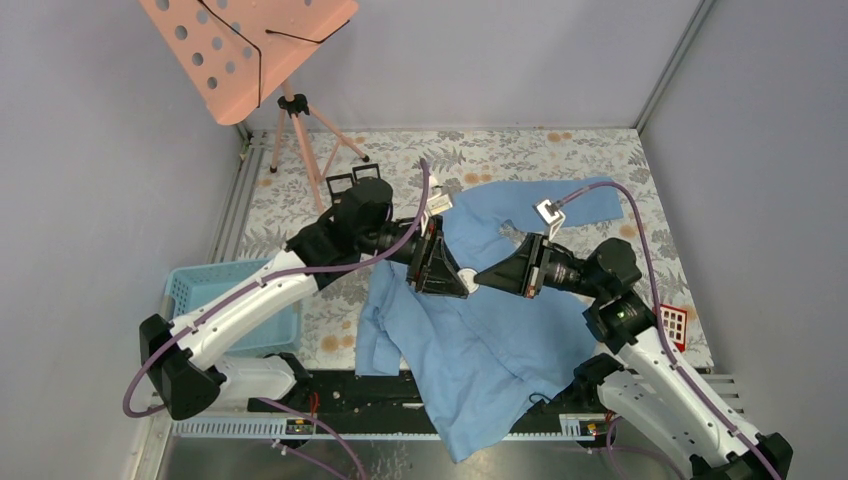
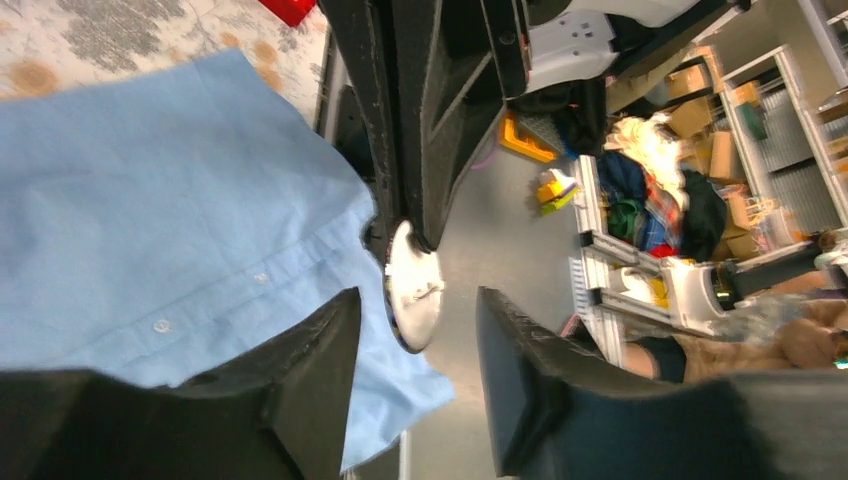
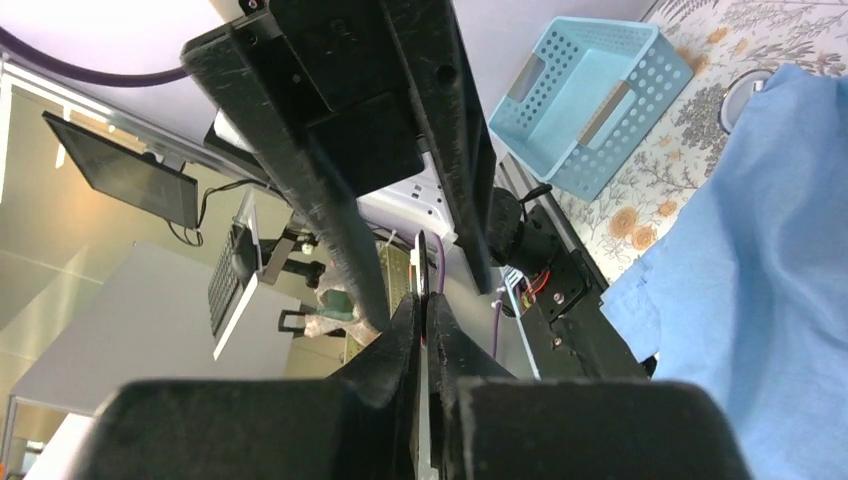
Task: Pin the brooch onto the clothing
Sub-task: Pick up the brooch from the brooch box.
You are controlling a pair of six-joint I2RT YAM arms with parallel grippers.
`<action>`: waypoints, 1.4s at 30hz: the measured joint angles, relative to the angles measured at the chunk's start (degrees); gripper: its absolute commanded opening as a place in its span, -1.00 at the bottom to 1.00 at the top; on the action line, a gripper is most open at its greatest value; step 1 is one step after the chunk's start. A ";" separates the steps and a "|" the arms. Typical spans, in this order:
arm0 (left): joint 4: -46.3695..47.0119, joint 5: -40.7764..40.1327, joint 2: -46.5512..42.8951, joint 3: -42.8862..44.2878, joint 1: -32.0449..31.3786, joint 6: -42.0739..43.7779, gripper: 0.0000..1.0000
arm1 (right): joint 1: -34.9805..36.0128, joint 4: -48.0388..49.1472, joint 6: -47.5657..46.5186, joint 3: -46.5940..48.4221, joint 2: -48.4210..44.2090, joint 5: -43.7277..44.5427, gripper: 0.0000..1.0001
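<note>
Left wrist view: the brooch, a round white disc with a metal clasp on its face, is pinched at its upper rim by the right gripper, whose black fingers are closed tight on it. The left gripper stands parted, one finger on each side of the disc's lower edge with a gap to both, so it holds nothing. The brooch hangs in the air high above the clothing.

From the top external view, the two grippers meet tip to tip above the middle of the tabletop. The light blue shirt lies spread and rumpled beneath them, reaching from near the far edge down over the near edge between the arm bases. A light blue plastic basket sits at the left edge beside the left arm. A pink music stand stands at the far left corner, and a small red gridded object lies at the right edge.
</note>
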 measured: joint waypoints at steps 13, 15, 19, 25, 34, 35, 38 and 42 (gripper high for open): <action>4.81 -9.53 -4.70 -4.96 0.28 -4.79 0.98 | 0.66 -1.09 0.31 -1.14 -9.05 9.88 -1.00; 5.73 -13.03 -7.34 -6.91 0.28 -6.51 0.97 | 0.68 -1.07 0.31 -1.53 -10.19 11.72 -1.00; 10.60 -21.40 -14.19 -13.16 0.28 -12.33 0.97 | 0.68 0.74 1.25 -4.76 -12.44 16.37 -1.00; 24.33 -27.45 -18.64 -23.17 0.24 -23.67 0.98 | 0.70 5.95 4.28 -9.33 -12.17 21.16 -1.00; 36.72 -28.57 -10.34 -24.22 -5.01 -31.08 0.67 | 1.55 11.34 6.69 -10.88 -11.34 24.06 -1.00; 38.01 -28.59 -9.66 -24.24 -5.33 -31.67 0.64 | 1.66 11.34 6.86 -11.13 -11.34 24.17 -1.00; 40.52 -28.98 -8.94 -24.24 -5.42 -32.83 0.36 | 1.88 11.32 6.91 -11.56 -10.95 24.33 -1.00; 42.77 -29.51 -8.79 -24.20 -5.42 -33.88 0.02 | 2.08 11.82 6.93 -11.56 -9.75 24.30 -1.00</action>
